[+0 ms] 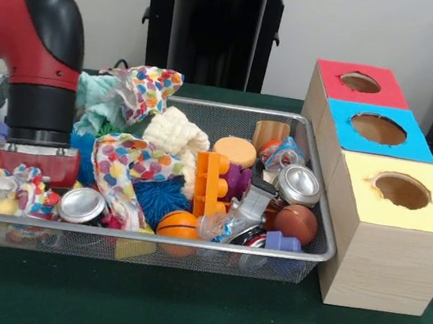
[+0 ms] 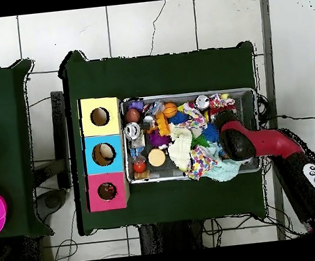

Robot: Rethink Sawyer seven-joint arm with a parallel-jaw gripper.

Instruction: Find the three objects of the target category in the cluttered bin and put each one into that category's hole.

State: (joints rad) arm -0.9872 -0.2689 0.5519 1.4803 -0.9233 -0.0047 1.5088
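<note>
The silver wire-mesh bin lies on the green table, full of mixed clutter; it also shows in the overhead view. My gripper is low in the bin's left end, its tip buried among cloths and toys. In the overhead view the gripper is at the bin's right end. No plush animal shows clearly; a small pale yellow thing lies in the front left corner. The red-surround hole is the farthest one on the pale wood box, to the right of the bin.
The box also has a blue-surround hole and a yellow-surround hole. The bin holds polka-dot cloths, a blue spiky ball, an orange basketball, an orange toy brick, silver cans and a brown ball.
</note>
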